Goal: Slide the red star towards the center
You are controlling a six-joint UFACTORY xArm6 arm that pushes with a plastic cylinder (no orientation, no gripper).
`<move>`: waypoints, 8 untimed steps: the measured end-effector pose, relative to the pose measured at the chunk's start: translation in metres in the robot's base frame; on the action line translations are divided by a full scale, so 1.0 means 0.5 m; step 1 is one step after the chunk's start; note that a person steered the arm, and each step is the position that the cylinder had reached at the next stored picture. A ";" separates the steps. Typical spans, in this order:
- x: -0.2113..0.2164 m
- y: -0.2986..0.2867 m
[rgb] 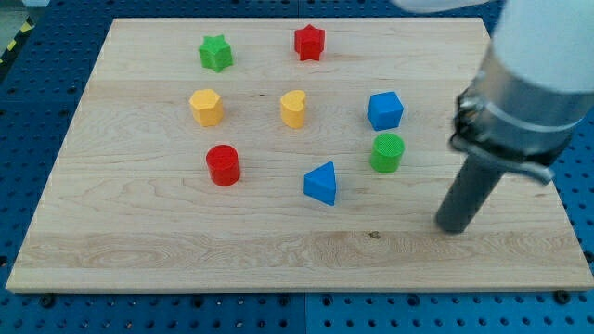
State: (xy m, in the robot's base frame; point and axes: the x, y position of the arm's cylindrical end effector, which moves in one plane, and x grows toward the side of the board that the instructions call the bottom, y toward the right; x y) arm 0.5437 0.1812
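Observation:
The red star [309, 42] lies near the view's top, a little right of the middle of the wooden board [139, 241]. My tip [454, 225] rests on the board at the view's lower right, far from the red star and right of the green cylinder [387, 153] and the blue triangle [321, 183].
A green star [215, 52] sits at the top left. A yellow hexagon [206, 107] and a yellow heart [293, 109] lie mid-board. A blue cube [385, 110] is right of them. A red cylinder [223, 165] is lower left.

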 end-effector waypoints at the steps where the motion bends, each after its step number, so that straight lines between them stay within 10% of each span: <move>1: -0.129 0.050; 4: -0.636 -0.052; 8: -0.699 -0.435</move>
State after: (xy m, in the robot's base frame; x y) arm 0.1942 -0.0362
